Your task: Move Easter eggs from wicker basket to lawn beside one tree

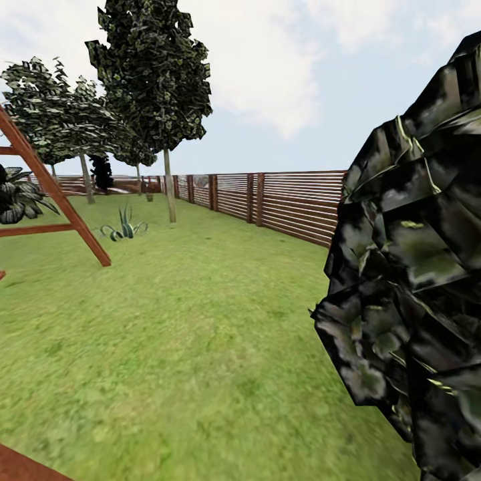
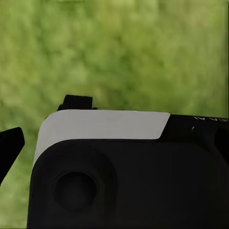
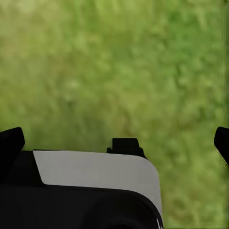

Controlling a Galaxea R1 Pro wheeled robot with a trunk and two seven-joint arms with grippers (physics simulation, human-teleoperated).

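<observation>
The Easter eggs and the wicker basket are out of view. The lawn (image 1: pixel 200 334) spreads wide ahead in the head view. A tall tree (image 1: pixel 168 180) with a slim pale trunk and dark crown stands far back near the fence, and another tree (image 1: pixel 85 177) stands further left. Both wrist views look down on blurred grass past the robot's black and white body. My right gripper (image 3: pixel 114 143) is open, one black fingertip (image 3: pixel 9 145) at each edge and nothing between them. My left gripper (image 2: pixel 114 143) looks open, with one fingertip (image 2: pixel 9 148) showing.
A mass of dark foliage (image 1: pixel 407 280) stands close on the right. A slatted brown fence (image 1: pixel 294 200) runs along the back right. A red-brown wooden A-frame (image 1: pixel 60 200) stands at left, with a spiky plant (image 1: pixel 125 228) behind it and a broad-leaved plant (image 1: pixel 17 200).
</observation>
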